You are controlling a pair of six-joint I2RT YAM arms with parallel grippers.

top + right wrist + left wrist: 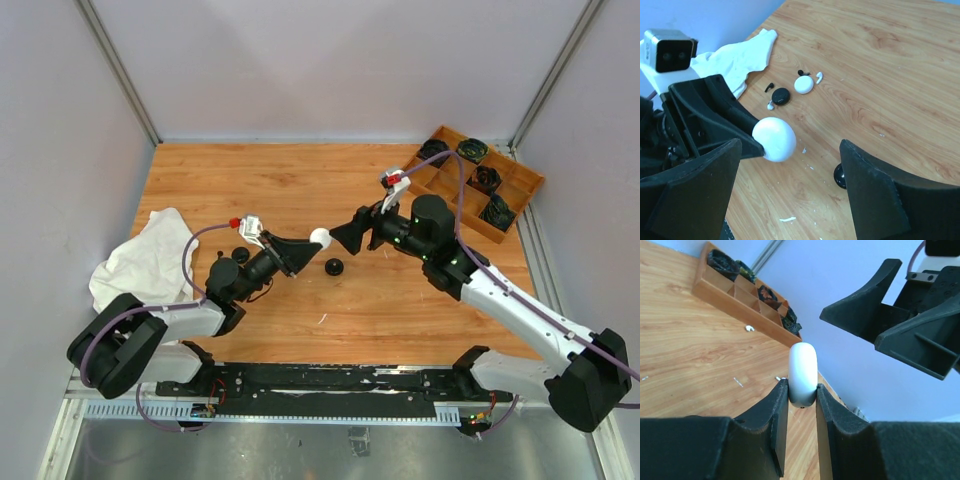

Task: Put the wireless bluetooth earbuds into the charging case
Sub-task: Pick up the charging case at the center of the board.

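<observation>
My left gripper (pixel 802 392) is shut on a round white charging case (pixel 802 374), held on edge above the table; its lid looks closed. From above, the case (pixel 319 238) hangs between the two arms. My right gripper (pixel 350 236) faces it, open and empty, its fingers (pixel 700 190) still short of the case (pixel 774 139) and above it. On the table beyond lie a white earbud (pixel 819 77), another white earbud (pixel 770 105) and two black earbuds (pixel 769 86) (pixel 802 73), beside a white puck (pixel 803 85) and a black puck (pixel 781 96).
A black round case (pixel 334 266) sits on the table under the grippers. A wooden compartment tray (pixel 480 185) holding dark items stands at the back right. A white cloth (pixel 140 260) lies at the left. Small white flecks dot the wood.
</observation>
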